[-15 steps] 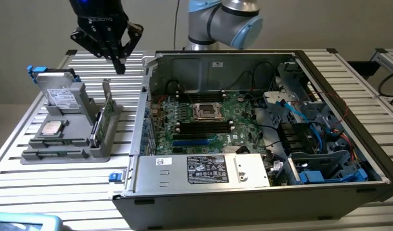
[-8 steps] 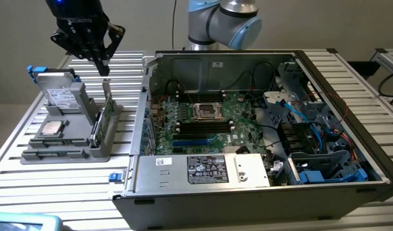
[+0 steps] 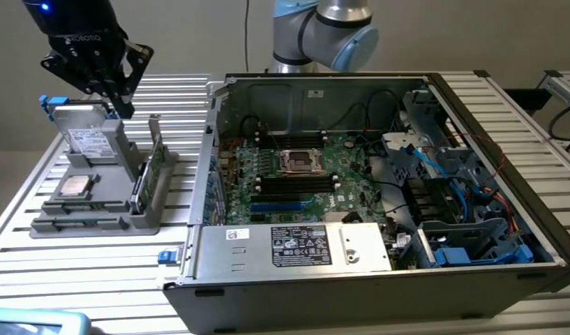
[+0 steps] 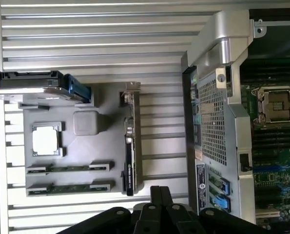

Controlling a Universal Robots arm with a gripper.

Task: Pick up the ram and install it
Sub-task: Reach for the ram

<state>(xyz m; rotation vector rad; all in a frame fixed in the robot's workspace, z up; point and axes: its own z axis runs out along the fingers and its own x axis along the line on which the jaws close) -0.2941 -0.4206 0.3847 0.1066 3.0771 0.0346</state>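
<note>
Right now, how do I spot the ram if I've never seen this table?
Find the grey tray on the exterior view's left of the computer case. The ram lies in a slot beside the square silver chip. It is long, thin and green, unlike the upright card; a twin stick lies alongside it.

Open air lies above the ram sticks (image 4: 68, 168) in the gray holder (image 4: 93, 148), though the upright green card (image 4: 129, 146) stands just beside their ends. The computer case (image 3: 359, 300) is open on top, with cables (image 3: 432, 164) crowding its side at the exterior view's right.
</note>
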